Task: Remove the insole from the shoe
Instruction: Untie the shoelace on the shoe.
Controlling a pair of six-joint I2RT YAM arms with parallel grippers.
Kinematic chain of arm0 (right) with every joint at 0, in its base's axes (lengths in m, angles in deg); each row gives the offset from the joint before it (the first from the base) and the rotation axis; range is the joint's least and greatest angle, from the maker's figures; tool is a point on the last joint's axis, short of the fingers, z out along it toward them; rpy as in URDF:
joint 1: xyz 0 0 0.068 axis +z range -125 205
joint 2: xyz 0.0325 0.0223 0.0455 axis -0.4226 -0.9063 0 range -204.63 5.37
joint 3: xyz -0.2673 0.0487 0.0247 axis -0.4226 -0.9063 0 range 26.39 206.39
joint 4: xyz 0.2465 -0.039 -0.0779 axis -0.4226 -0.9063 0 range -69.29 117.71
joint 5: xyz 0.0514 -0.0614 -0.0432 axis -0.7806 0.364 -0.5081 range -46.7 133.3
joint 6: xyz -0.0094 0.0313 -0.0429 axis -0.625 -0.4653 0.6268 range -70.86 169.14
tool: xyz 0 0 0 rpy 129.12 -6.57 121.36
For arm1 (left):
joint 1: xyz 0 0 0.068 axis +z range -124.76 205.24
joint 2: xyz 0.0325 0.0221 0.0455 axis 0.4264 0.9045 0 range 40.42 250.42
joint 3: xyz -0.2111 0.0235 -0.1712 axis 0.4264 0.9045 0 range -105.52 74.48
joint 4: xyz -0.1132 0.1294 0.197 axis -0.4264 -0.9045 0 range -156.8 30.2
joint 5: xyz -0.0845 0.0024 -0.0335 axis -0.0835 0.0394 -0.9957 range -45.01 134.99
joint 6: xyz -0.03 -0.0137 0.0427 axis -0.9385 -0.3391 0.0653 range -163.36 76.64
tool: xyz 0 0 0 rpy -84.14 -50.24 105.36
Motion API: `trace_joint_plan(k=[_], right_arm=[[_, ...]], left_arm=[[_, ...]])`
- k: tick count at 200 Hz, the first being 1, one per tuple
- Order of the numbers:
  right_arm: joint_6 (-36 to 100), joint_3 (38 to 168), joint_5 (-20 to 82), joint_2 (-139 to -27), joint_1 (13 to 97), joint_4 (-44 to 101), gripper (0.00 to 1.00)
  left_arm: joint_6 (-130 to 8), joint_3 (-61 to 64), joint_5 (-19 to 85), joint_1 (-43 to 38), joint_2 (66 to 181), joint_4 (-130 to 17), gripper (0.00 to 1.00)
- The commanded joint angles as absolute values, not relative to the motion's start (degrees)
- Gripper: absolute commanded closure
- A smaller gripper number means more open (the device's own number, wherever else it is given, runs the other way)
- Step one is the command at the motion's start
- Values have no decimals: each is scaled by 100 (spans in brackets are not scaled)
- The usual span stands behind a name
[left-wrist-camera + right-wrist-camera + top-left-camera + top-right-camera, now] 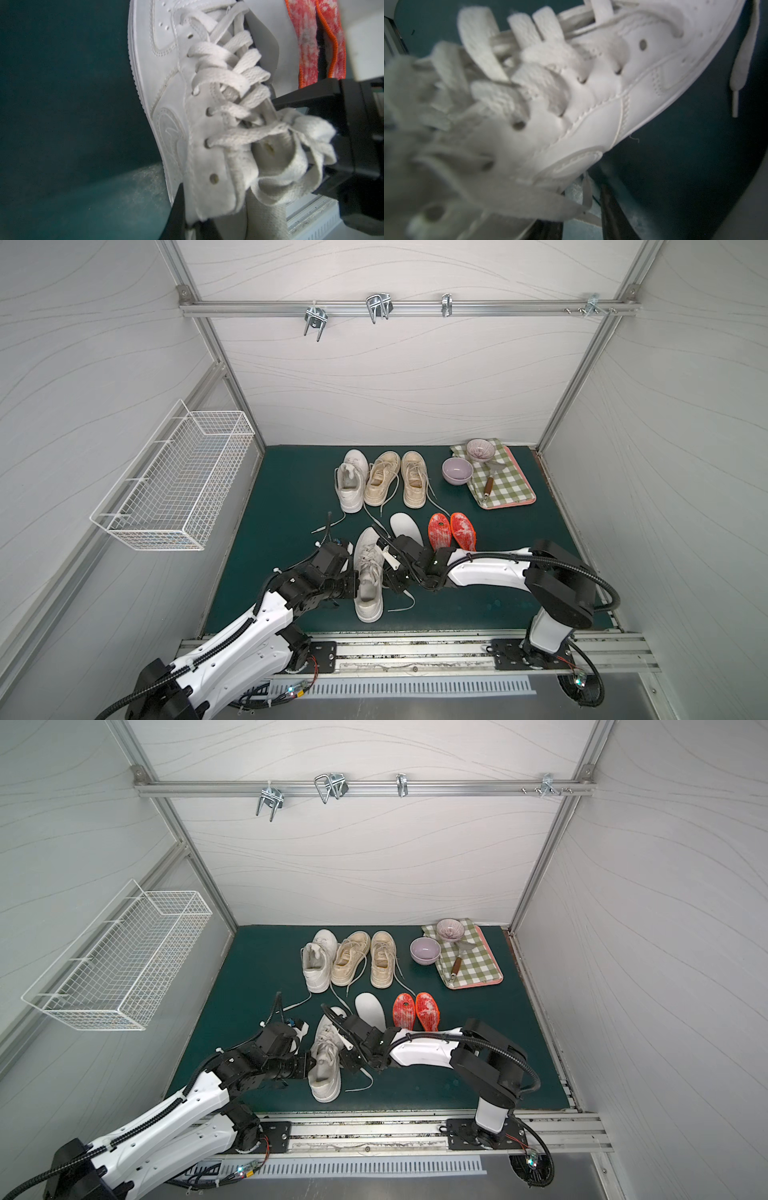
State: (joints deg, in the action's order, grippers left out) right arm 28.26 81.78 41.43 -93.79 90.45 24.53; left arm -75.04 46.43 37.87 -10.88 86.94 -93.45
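A white laced shoe (369, 601) (325, 1088) lies toe-away at the front middle of the green mat (291, 497). Its insole is hidden inside. My left gripper (355, 578) (192, 212) is shut on the shoe's (166, 83) left eyelet flap. On the other side, my right gripper (387, 572) (581, 207) is at the laces of the shoe (643, 93). Its jaws stand apart, with only a lace strip between them. A loose white insole (405, 526) lies on the mat just beyond the right gripper.
Two orange insoles (440, 531) (463, 531) lie right of the white one. Three more shoes (351, 485) (382, 481) (413, 481) stand at the back. At the back right are two bowls (457, 470) (480, 450) and a checked cloth (507, 489). A wire basket (174, 485) hangs on the left wall.
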Motion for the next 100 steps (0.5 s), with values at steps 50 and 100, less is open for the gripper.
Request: trace_joint_plan(k=[50,100], right_arm=[[2757,8249,5024,-9096,9110,2425,100],[2527,7900,5654,-8374,9063,2041,100]], left_arm=[[-7545,4403,4166,-1171,8606,-8947,100],[-7685,4367,4782,-1176,8496,-9263,100]])
